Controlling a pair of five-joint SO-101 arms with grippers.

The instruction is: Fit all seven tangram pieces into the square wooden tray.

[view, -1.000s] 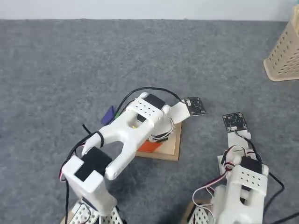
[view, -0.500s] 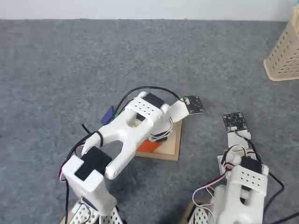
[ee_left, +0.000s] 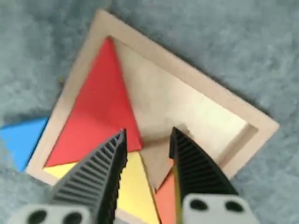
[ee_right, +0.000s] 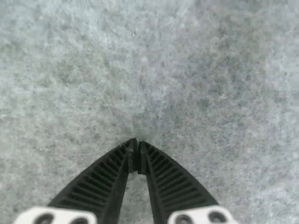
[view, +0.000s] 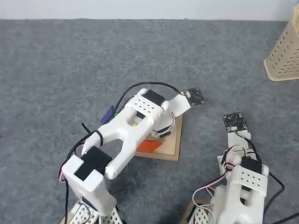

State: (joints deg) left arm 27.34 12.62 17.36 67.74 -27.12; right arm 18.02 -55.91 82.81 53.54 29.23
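The square wooden tray [ee_left: 201, 79] lies under my left gripper [ee_left: 148, 133], which hovers open above it with nothing between its fingers. In the tray a large red triangle [ee_left: 100, 112] fills one side. A yellow triangle [ee_left: 133, 182] and an orange piece [ee_left: 166, 198] lie beside it, partly behind my fingers. A blue piece [ee_left: 21, 140] rests on the carpet just outside the rim. From above, the left arm [view: 140, 112] covers most of the tray [view: 174, 142]; the orange piece [view: 148, 145] and a purple piece [view: 108, 114] peek out. My right gripper [ee_right: 137, 142] is shut over bare carpet.
Grey carpet covers the whole table. The right arm [view: 240, 179] sits at the near right, apart from the tray. A perforated wooden container [view: 285, 49] stands at the far right edge. A sliver of green [view: 117, 113] shows beside the purple piece.
The left arm's wrist has shifted slightly away from the near edge, uncovering more of the orange piece and the tray's near side. The right arm has kept still.
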